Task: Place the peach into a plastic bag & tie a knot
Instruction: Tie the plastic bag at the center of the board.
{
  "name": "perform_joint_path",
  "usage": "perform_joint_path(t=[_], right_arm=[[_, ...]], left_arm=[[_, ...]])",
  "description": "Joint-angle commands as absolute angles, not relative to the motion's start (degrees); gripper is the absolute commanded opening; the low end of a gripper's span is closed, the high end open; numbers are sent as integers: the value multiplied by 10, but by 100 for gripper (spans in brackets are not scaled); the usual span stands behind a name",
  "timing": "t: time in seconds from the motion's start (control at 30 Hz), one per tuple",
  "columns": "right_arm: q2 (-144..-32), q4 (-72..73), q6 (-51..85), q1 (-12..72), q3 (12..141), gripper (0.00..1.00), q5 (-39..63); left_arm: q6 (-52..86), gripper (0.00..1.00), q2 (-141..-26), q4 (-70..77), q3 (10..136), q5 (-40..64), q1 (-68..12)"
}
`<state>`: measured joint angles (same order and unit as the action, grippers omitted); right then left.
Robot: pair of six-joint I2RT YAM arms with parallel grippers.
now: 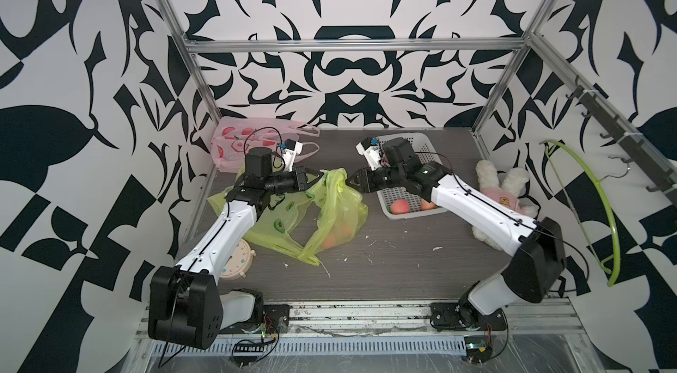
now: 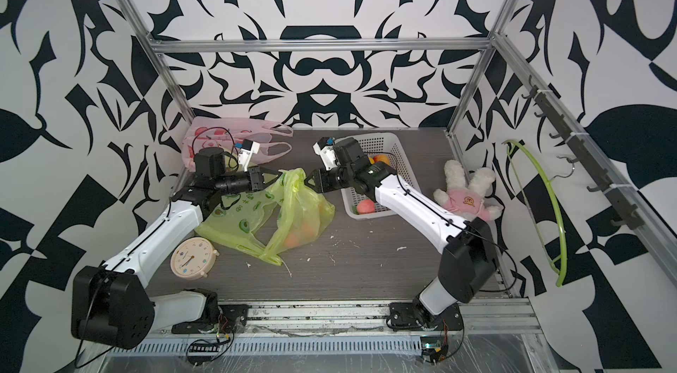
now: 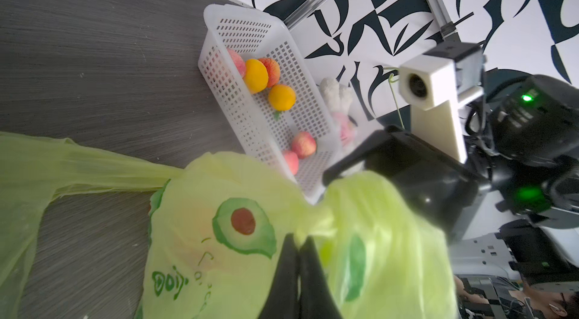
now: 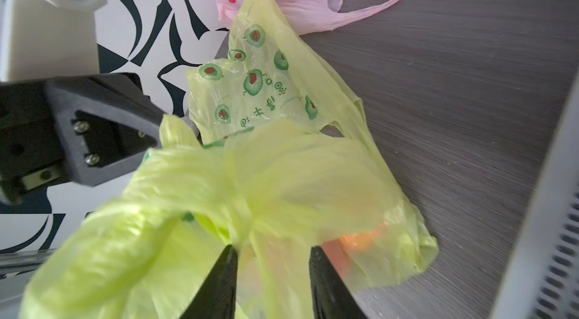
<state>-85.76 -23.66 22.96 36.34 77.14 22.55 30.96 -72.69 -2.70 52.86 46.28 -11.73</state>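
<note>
the left gripper (image 1: 321, 172), mid frame in both top views, is clenched on the gathered neck of the green bag (image 1: 340, 206). the left wrist view shows film pinched at its closed tips, holding the mouth up while the loaded end rests on the table (image 1: 403, 261). the right gripper (image 4: 272, 251) faces it from the other side of the neck with jaws parted; a twisted band of film runs between them and no pinch is evident. the peach (image 1: 335, 239) is judged to be the orange-pink fruit showing through the film low in the bag, lower centre of the frame, so loading looks done. the neck looks bunched and wrapped; whether a knot is closed cannot be told. judgement: tying stage, one side anchored so the other can re-grip. spare fruit sits in the white basket (image 1: 426, 140) at right; the rest of the green bag (image 1: 282, 221) lies flat under the left arm.
</note>
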Motion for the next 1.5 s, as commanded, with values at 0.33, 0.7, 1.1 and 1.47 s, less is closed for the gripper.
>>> perform_joint_path(t=[0.33, 0.7, 1.1, 1.47], right_arm=[[-769, -266, 246, 425, 763, 52, 293], [-824, -234, 257, 437, 796, 54, 307], [-871, -237, 247, 438, 854, 45, 306], [-874, -253, 241, 438, 866, 2, 301]], left_arm=[[299, 0, -710, -23, 534, 461, -114], [300, 0, -707, -24, 535, 467, -114], [301, 0, -702, -23, 530, 472, -114], [290, 0, -701, -45, 542, 461, -114]])
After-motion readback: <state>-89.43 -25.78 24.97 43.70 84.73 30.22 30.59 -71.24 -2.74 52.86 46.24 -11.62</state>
